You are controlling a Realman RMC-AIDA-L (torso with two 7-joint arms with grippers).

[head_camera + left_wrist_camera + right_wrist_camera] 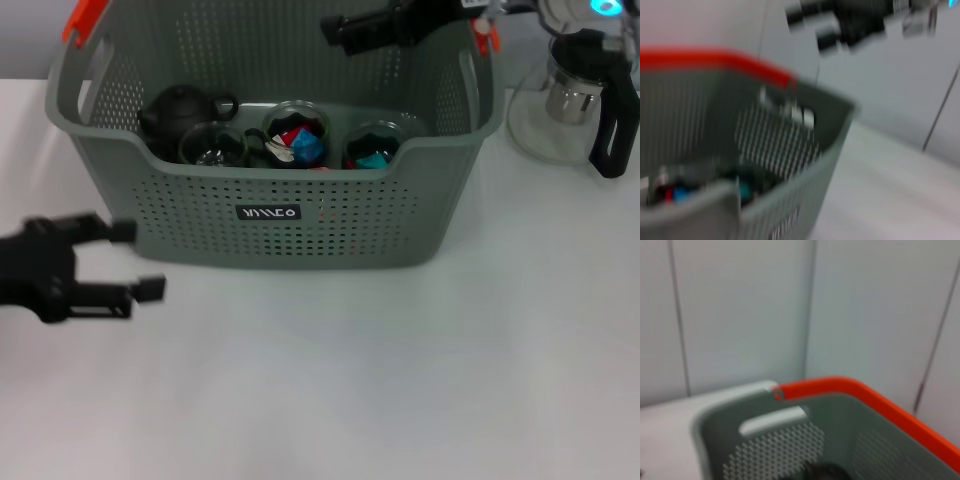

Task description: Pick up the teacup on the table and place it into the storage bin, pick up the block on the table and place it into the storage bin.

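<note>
The grey-green storage bin stands at the back middle of the white table. Inside it are glass teacups. One teacup holds red and blue blocks, and another teacup holds a blue block. My left gripper hovers low over the table at the bin's front left corner, open and empty. My right gripper hangs above the bin's back rim, and it shows again in the left wrist view. That view also takes in the bin; its orange-red handle crosses part of the right wrist view.
A black teapot sits in the bin's left end. A glass kettle with a black handle stands on the table to the right of the bin. White tabletop stretches in front of the bin.
</note>
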